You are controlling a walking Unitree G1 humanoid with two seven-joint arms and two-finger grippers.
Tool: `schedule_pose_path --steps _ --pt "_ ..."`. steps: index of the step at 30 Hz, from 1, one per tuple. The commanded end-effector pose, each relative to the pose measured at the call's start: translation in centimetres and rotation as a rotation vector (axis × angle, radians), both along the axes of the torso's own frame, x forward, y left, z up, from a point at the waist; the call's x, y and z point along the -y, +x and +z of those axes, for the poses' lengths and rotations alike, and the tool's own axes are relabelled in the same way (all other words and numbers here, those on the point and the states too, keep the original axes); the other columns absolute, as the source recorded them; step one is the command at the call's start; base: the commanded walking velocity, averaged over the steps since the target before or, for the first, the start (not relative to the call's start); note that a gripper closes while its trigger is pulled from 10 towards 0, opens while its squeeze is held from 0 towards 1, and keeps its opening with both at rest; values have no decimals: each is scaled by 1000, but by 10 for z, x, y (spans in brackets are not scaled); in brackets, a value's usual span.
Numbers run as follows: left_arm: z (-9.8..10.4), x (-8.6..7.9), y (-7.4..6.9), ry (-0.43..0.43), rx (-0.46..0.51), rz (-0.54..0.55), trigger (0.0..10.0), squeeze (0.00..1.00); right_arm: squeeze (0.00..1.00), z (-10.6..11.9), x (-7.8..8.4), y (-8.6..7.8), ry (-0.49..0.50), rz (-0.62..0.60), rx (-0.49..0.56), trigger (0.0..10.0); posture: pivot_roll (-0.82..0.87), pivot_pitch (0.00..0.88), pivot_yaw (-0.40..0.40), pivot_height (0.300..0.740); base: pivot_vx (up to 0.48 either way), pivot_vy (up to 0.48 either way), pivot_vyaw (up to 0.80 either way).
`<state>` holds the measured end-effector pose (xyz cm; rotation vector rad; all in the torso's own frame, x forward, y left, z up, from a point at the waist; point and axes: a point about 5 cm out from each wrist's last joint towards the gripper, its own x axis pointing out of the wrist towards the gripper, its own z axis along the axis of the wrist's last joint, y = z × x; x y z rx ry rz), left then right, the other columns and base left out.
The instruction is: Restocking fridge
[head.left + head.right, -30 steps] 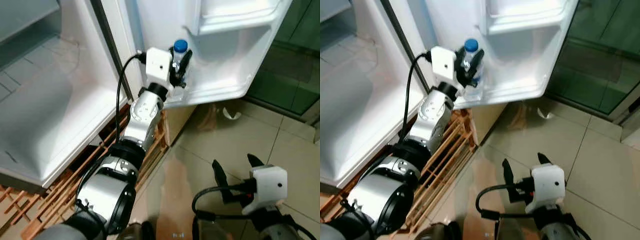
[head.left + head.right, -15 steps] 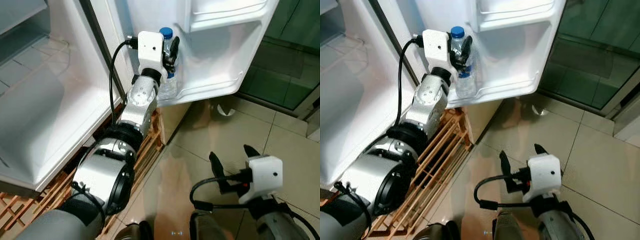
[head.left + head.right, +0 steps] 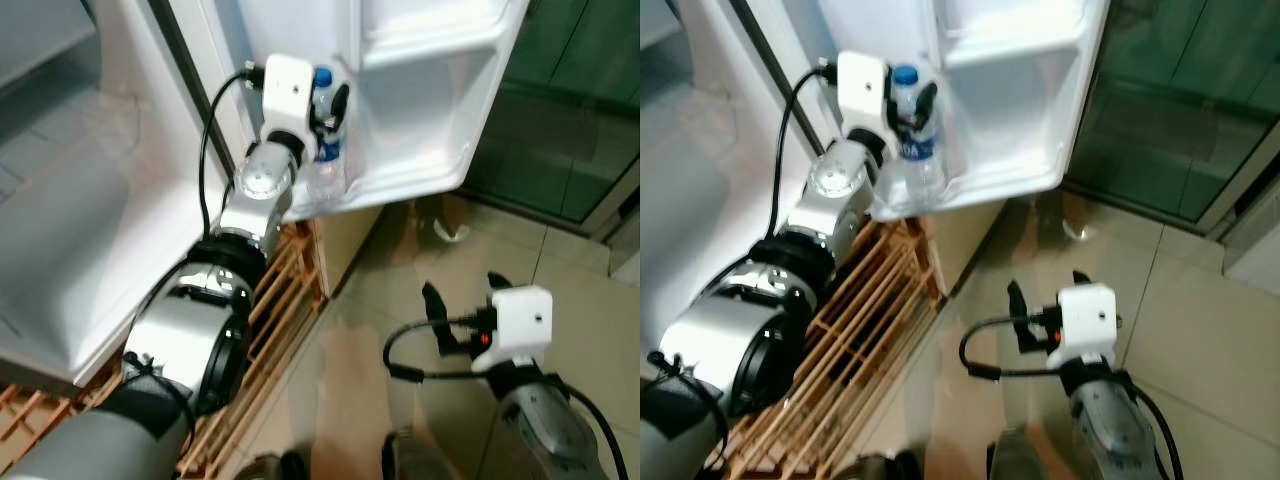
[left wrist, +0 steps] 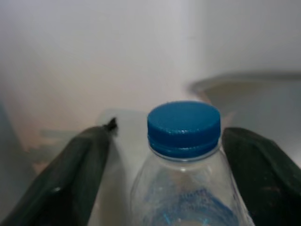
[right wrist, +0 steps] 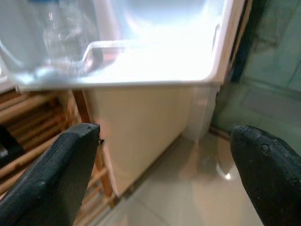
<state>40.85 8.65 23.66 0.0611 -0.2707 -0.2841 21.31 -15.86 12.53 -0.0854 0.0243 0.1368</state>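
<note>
Bottle in the fridge door's bottom shelf

Head views: our left gripper [image 3: 330,100] brackets the water bottle [image 3: 910,140] in the door shelf [image 3: 1010,175]; right gripper [image 3: 1045,300] hangs spread at five o'clock. Left wrist: its cap [image 4: 184,127] sits between parted fingers [image 4: 70,179], contact unclear.

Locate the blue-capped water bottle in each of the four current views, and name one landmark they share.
Left eye view: water bottle, upper centre, standing in the bottom door shelf.
Right eye view: upper left, same shelf.
Left wrist view: centre, cap up, between the left end effector's fingers.
Right wrist view: upper left, blurred through the shelf wall.
Shared landmark: the door shelf.
</note>
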Motion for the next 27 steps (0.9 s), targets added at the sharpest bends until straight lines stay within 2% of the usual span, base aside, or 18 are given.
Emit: schedule_pose_path --steps 1,8,11,13,14,16,19,20,21,22,23,24,25,27 --pt "2 -35 2 -30 -1 97 10000 1000 27 -2 -2 5 21 13 10 10000 -183 0 112 740 0 0 0" --pt "17 -47 -7 -72 66 88 10000 1000 27 -3 -4 28 14 53 46 10000 -133 0 81 740 0 0 0" --pt "14 -49 -11 -107 41 67 10000 1000 27 -4 -4 34 14 58 51 10000 -118 0 77 740 0 0 0" --pt "9 -47 -14 -131 6 41 10000 1000 27 -4 -4 36 14 59 53 10000 -115 0 78 740 0 0 0" --pt "-5 -43 -22 -187 -76 -8 10000 1000 27 -5 -4 38 13 62 58 10000 -111 0 80 740 0 0 0" --pt "-18 -41 -30 -237 -150 -38 10000 1000 27 -6 -5 40 13 63 65 10000 -111 0 82 740 0 0 0" --pt "-33 -40 -44 -259 -220 -65 10000 1000 27 -7 -4 41 12 60 70 10000 -105 0 86 740 0 0 0" --pt "-33 -40 -44 -259 -220 -65 10000 1000 27 -7 -4 41 12 60 70 10000 -105 0 86 740 0 0 0" --pt "-48 -44 -62 -232 -256 -86 10000 1000 27 -10 -2 39 12 57 69 10000 -100 0 85 740 0 0 0" --pt "-48 -44 -62 -232 -256 -86 10000 1000 27 -10 -2 39 12 57 69 10000 -100 0 85 740 0 0 0" --pt "-53 -45 -70 -216 -269 -93 10000 1000 27 -11 -2 38 11 56 68 10000 -100 0 85 740 0 0 0" --pt "-59 -47 -78 -180 -266 -95 10000 714 27 -13 -1 36 11 55 62 10000 -91 0 82 740 0 0 0" --pt "-65 -49 -85 -165 -275 -93 10000 0 24 -15 0 34 9 54 55 10000 -91 0 81 740 0 0 0" --pt "-78 -54 -99 -158 -301 -77 10000 0 27 -17 1 29 11 53 49 10000 -90 0 78 740 0 0 0"
